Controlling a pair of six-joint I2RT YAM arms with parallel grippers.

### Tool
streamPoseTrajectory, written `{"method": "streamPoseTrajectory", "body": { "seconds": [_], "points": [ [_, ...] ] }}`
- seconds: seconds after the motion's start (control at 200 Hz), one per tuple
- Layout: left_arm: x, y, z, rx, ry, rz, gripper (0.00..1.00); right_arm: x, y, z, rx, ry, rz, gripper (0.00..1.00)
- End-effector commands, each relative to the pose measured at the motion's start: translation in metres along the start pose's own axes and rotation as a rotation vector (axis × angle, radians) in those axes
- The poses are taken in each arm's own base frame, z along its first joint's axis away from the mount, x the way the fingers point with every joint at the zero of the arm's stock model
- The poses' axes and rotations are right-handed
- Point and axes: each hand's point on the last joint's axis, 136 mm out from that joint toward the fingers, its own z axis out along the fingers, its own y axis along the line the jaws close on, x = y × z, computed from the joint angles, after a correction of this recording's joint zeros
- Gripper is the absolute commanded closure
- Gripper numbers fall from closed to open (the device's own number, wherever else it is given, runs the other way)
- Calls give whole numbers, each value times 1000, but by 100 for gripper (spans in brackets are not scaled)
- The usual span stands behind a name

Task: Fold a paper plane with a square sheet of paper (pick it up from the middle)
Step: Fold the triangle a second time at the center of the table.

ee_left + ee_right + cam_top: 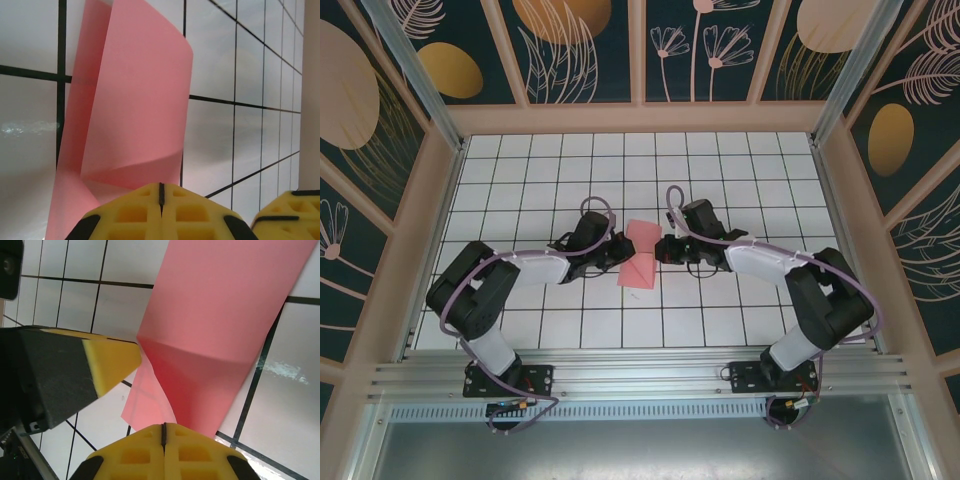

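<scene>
Top view: the folded paper (640, 260) lies mid-table (520, 170), with the left claw (616, 257) and right claw (664, 250) touching its opposite sides.

Left wrist: the claw (161, 195) is pressed together, apparently pinching the paper (135, 100) so it curls upward.

Right wrist: the claw (163, 437) is clamped likewise, probably steadying the fold.

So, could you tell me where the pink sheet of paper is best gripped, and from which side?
Probably the side edges at mid-length, one claw from each side. The sheet of paper is thin, partly folded and curling up, so only edges give a pinch; the left claw and right claw are shut there.
</scene>
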Motion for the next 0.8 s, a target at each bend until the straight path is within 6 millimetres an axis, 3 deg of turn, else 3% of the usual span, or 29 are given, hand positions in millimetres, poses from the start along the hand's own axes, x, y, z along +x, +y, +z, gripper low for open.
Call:
{"method": "streamPoseTrajectory", "body": {
  "seconds": [0.0,0.52,0.796],
  "points": [
    [5,-9,10,35,40,34,95,-1,3,7,-15,14,17,96],
    [15,20,26,-74,77,27,92,2,0,28,-7,54,29,96],
    [22,31,29,-110,98,35,91,11,-29,48,47,108,83,96]
  ]
}}
